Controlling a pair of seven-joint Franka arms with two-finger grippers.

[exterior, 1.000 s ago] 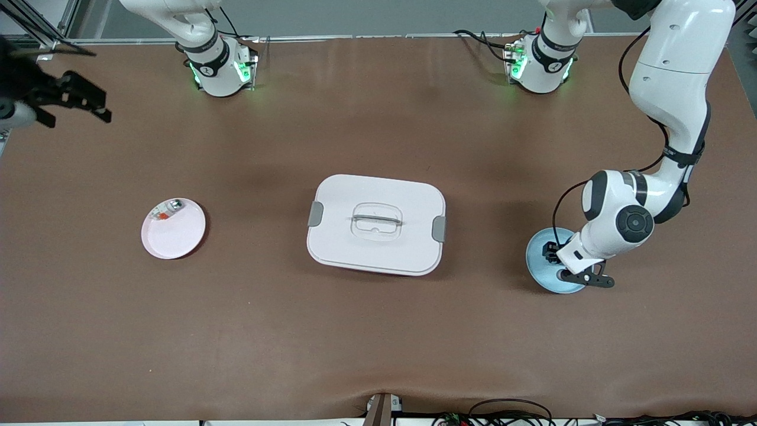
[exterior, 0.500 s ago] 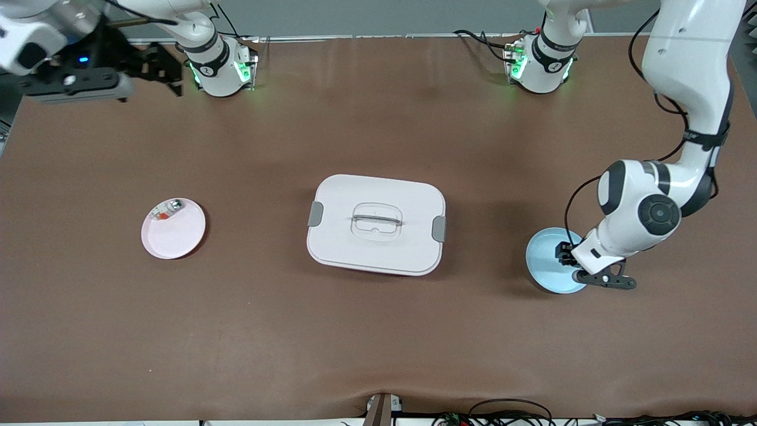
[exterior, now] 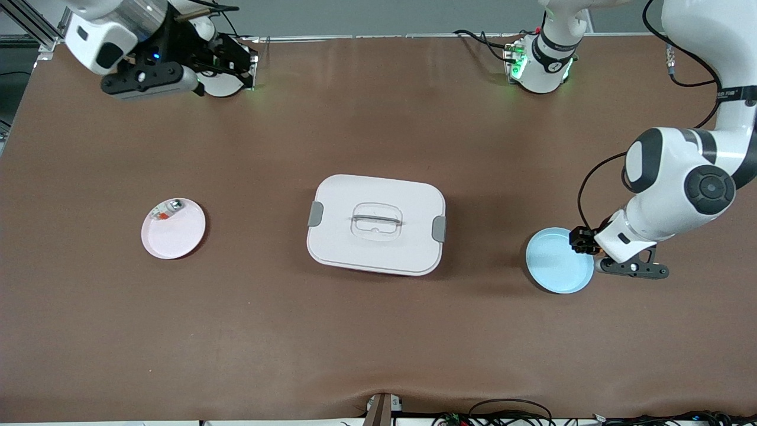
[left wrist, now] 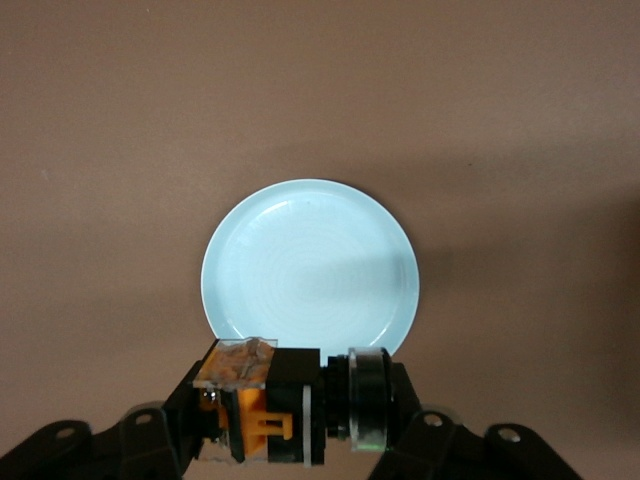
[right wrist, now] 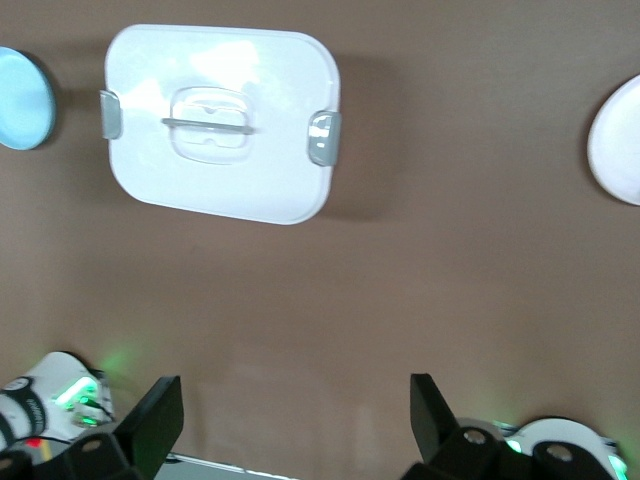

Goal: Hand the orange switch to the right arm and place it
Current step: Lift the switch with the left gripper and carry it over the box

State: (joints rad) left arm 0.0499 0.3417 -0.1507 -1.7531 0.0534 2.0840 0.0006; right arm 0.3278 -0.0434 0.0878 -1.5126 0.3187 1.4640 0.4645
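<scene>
The orange switch (left wrist: 268, 412), a black stubby part with an orange band, sits crosswise between my left gripper's jaws. My left gripper (left wrist: 290, 412) is shut on it and holds it in the air. It is over the light blue plate's (left wrist: 310, 262) rim toward the left arm's end of the table. In the front view the left gripper (exterior: 588, 245) is at that plate's (exterior: 556, 263) edge. My right gripper (exterior: 222, 56) is open and empty, high over the table near the right arm's base. It also shows in the right wrist view (right wrist: 290, 425).
A white lidded box (exterior: 377, 223) with grey clips stands mid-table; it also shows in the right wrist view (right wrist: 220, 120). A pink plate (exterior: 174, 236) toward the right arm's end holds a small white-grey piece with a red-orange bit (exterior: 165, 210).
My left gripper has risen from the blue plate's middle toward its edge with the switch in it. My right gripper has swung in from the table's end to near its base.
</scene>
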